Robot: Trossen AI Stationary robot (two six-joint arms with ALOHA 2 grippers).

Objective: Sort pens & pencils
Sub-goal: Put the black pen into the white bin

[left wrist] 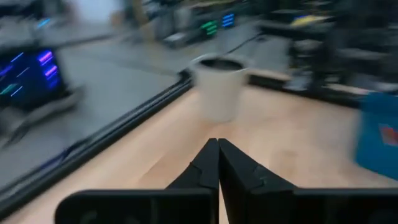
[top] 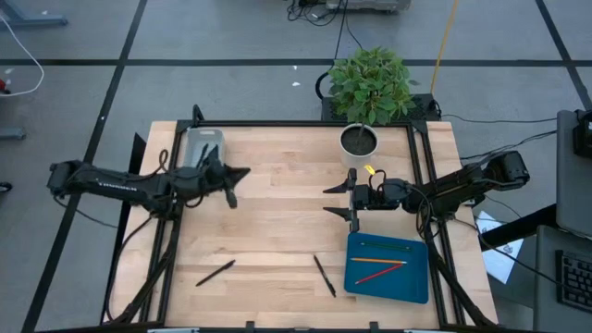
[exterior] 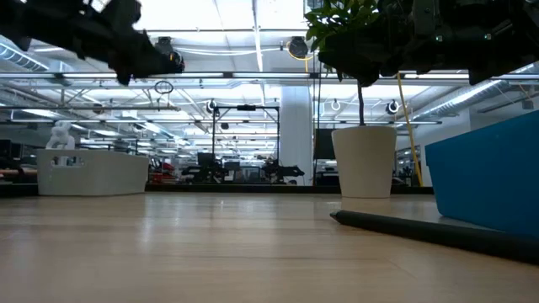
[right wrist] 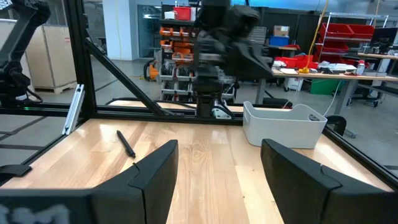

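Since your left end effector is pinched together and empty, it may shove the slim black pens away; your right end effector hangs apart.

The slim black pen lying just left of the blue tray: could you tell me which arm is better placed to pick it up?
Probably the right arm: its open end effector hovers nearer the slim black pen, whereas the left end effector, fingers shut, sits farther away by the white bin.
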